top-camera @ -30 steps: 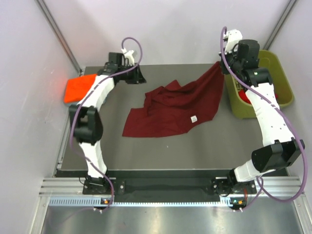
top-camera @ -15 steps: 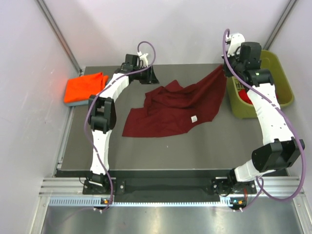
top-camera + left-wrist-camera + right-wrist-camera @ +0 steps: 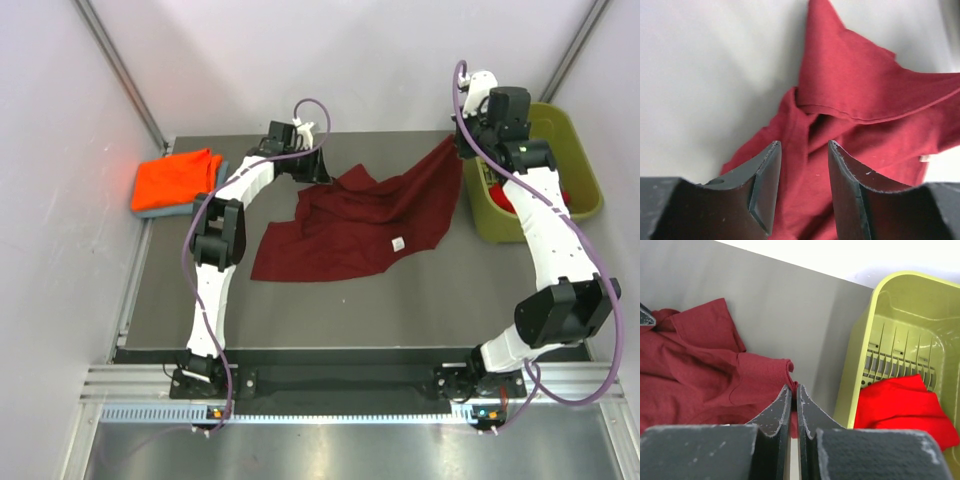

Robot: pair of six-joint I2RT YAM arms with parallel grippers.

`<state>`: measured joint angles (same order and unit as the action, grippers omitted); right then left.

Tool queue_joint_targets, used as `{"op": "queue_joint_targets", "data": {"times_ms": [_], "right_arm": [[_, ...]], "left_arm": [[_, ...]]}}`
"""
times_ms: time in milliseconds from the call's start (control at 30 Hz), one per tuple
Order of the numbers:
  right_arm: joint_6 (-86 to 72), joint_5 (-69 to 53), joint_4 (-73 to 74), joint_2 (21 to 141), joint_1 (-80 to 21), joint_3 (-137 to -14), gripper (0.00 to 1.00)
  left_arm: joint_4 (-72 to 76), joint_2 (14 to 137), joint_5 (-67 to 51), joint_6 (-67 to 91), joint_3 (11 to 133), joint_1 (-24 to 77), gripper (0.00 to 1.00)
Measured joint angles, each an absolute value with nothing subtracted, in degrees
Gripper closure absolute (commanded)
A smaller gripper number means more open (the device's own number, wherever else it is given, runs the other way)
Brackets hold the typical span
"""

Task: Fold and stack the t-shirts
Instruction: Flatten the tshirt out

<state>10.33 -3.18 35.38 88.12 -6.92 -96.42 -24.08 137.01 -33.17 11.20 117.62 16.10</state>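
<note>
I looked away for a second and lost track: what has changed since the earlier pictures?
The left claw moved rightward to the bunched edge of the maroon t-shirt, jaws apart, its arm no longer covering the orange t-shirt. The right claw stays shut on a corner of the maroon t-shirt; both shirts lie unmoved.

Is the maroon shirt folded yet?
Not folded: the maroon shirt lies rumpled on the table, one corner pinched by the right gripper.

Ahead of the left end effector (image 3: pixel 804 150), the maroon t-shirt (image 3: pixel 865 100) is soft matt cloth. The surface (image 3: pixel 790 305) is smooth matt grey. Right of the right end effector (image 3: pixel 794 390), the bin (image 3: pixel 890 305) is ribbed olive plastic, faintly glossy; the red t-shirt (image 3: pixel 905 405) inside is matt cloth.
</note>
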Motion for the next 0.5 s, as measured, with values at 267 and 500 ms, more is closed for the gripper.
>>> {"op": "queue_joint_targets", "data": {"times_ms": [267, 500], "right_arm": [[10.3, -3.7, 35.2, 88.7, -6.9, -96.4, 1.0], [10.3, -3.8, 35.2, 90.0, -6.9, -96.6, 1.0]], "left_arm": [[-24.6, 137.0, -29.0, 6.7, 118.6, 15.8, 0.51], [-25.4, 137.0, -28.5, 5.8, 118.6, 15.7, 0.56]]}}
